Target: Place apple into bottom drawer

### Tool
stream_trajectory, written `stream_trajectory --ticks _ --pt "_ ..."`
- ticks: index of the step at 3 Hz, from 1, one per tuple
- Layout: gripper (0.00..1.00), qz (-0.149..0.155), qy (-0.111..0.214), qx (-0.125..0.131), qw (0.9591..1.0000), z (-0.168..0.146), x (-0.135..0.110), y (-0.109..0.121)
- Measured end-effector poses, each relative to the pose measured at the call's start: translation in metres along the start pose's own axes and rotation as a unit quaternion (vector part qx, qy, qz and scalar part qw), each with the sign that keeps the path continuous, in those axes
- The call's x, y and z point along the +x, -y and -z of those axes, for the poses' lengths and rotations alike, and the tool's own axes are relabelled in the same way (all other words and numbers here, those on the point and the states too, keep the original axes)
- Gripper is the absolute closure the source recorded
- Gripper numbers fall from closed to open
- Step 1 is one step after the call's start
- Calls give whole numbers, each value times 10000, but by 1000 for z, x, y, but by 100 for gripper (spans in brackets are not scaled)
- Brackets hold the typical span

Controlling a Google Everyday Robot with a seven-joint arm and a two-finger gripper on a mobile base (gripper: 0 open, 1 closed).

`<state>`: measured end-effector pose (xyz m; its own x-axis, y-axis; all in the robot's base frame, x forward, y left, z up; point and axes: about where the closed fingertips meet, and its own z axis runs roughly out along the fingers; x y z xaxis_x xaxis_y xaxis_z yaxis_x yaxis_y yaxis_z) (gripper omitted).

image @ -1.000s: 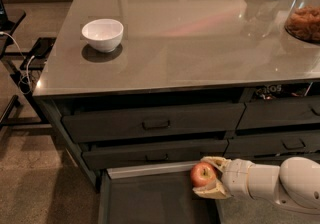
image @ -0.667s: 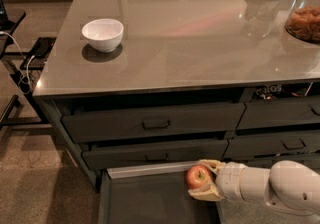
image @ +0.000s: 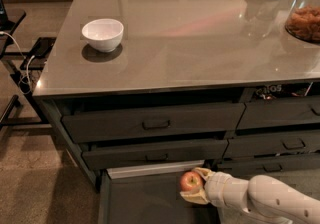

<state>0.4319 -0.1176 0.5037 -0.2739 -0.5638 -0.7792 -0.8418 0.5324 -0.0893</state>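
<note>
Camera view is showing the arm [image: 272, 202] stretched leftward from the lower right. Its gripper [image: 196, 185] is hovering over the open bottom drawer [image: 145, 200], fingers clamping the apple [image: 189, 181].

Glossy grey counter [image: 200, 33] — brown carpet [image: 30, 188] below.

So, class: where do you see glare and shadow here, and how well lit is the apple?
Camera view: pale glare streaks the countertop; the white bowl casts a dark shadow around its base; the bottom drawer sits in dim shade, where the gripper, jaws shut on the apple, hangs over its inside; the apple shows clearly.
</note>
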Motion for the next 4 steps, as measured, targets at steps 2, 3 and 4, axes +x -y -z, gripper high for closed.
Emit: stream_trajectory --ticks 2,3,4 --pt "100 66 99 85 9999 -74 61 16" --pt "100 665 123 -346 9971 -106 74 24" --pt "100 761 292 -784 9936 -119 81 22"
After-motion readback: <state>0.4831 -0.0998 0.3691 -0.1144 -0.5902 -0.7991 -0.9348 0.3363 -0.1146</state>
